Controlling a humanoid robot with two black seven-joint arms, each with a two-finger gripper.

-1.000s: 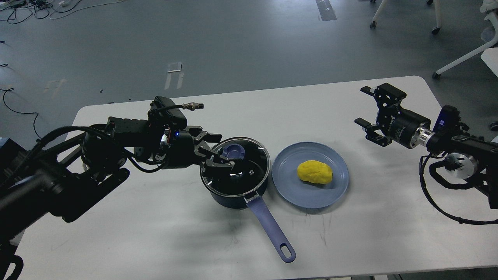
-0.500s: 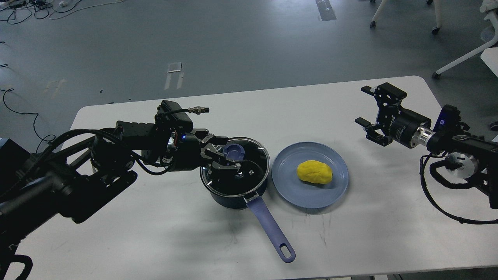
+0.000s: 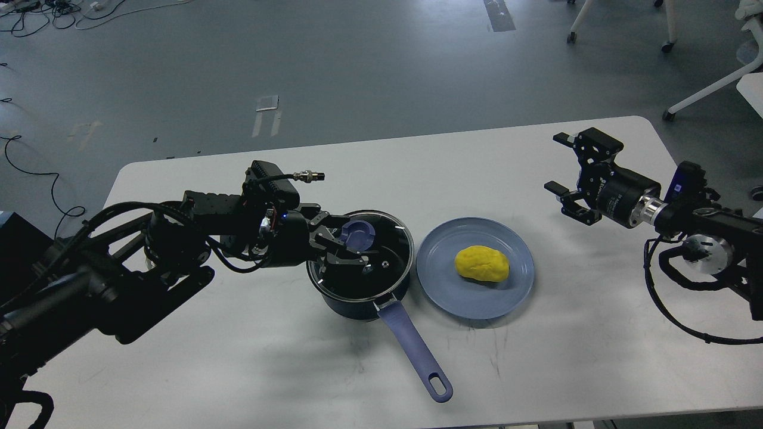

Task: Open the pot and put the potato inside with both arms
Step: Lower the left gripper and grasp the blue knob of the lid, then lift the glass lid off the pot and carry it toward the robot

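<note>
The pot sits mid-tabletop, glass lid on, handle running toward the robot. The left hand is at the lid's blue knob, fingers spread either side and not visibly clamped. The potato lies on the plate just right, nearer the empty, open right hand.

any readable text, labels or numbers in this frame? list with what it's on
None can be read.
White print on the right gripper's wrist body: too small and blurred to read.
Pale marks on the glass lid over the pot: glare or markings, cannot tell.
Potato, plate, table: no text visible.
</note>
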